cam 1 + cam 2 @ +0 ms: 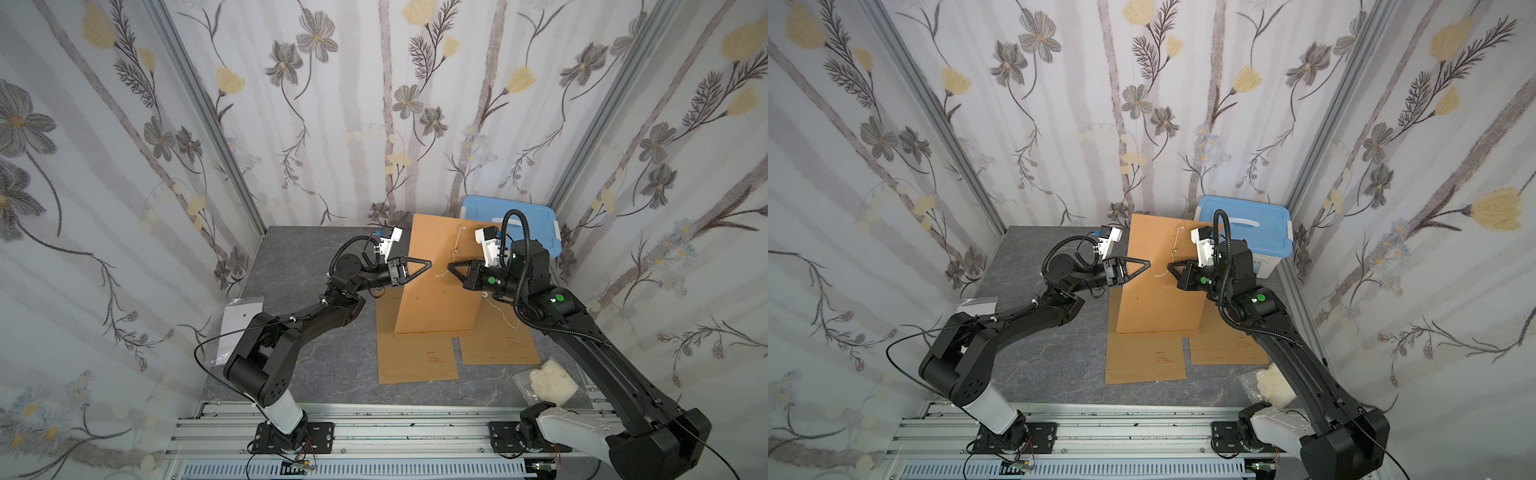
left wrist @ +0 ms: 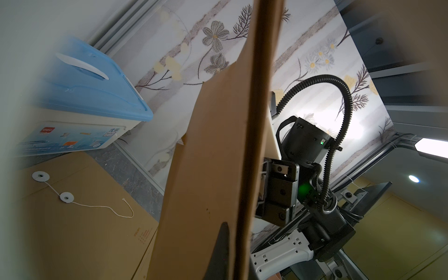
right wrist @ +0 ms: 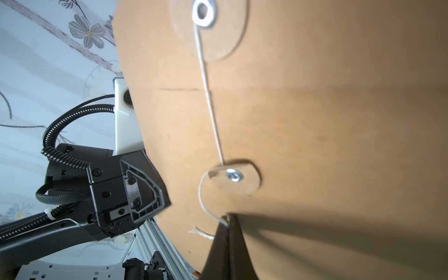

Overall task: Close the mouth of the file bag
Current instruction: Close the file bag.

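The brown file bag (image 1: 440, 299) (image 1: 1154, 303) stands tilted off the table, mouth end up. My left gripper (image 1: 429, 264) (image 1: 1148, 262) is shut on its left edge; in the left wrist view the file bag (image 2: 213, 157) fills the middle and one dark finger (image 2: 221, 249) lies against it. My right gripper (image 1: 450, 266) (image 3: 226, 219) is shut on the bag's white string (image 3: 211, 114). The string runs from the upper disc (image 3: 218, 43) past the lower disc (image 3: 249, 179) into the jaws, its frayed end loose beside them.
Two more file bags (image 1: 415, 361) (image 1: 498, 345) lie flat on the grey table under the held one. A blue-lidded storage box (image 1: 536, 224) stands at the back right. A plastic bag of white stuff (image 1: 552, 384) sits at the front right, a clear sleeve (image 1: 237, 328) at the left.
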`<state>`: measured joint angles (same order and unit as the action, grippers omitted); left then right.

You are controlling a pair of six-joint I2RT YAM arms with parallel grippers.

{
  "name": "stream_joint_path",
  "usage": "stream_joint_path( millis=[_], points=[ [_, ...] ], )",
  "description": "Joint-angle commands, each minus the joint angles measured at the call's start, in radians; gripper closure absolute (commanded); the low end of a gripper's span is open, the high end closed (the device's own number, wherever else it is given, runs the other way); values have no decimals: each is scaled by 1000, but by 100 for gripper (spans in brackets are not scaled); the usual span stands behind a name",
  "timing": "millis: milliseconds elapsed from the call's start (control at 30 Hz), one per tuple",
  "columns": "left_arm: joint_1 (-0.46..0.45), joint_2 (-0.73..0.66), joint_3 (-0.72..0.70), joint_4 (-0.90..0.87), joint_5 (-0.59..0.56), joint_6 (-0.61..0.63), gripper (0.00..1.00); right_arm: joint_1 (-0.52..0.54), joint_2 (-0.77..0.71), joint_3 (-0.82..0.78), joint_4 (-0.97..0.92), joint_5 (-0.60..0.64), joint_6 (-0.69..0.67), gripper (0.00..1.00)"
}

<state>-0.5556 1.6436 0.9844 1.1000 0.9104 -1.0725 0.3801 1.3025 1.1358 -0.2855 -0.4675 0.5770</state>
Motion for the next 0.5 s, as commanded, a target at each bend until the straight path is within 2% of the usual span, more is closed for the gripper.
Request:
stream_joint_path(
  millis=[0, 67, 167, 333, 467],
  points=[
    [-12, -38, 13, -157, 16, 144, 100, -2, -8, 36, -36, 24, -26, 100],
    [-22, -68, 25, -292, 2, 239, 100, 1, 4, 92, -115, 23, -41, 100],
    [-30, -92, 34, -373, -11, 298, 100, 19, 16, 140, -171, 24, -46, 100],
    [-33, -97, 43, -371, -8, 300, 100, 53, 66, 210, -236, 20, -39, 100],
    [-32, -91, 39, -308, 0, 255, 100, 76, 99, 240, -268, 18, -48, 100]
  ],
)
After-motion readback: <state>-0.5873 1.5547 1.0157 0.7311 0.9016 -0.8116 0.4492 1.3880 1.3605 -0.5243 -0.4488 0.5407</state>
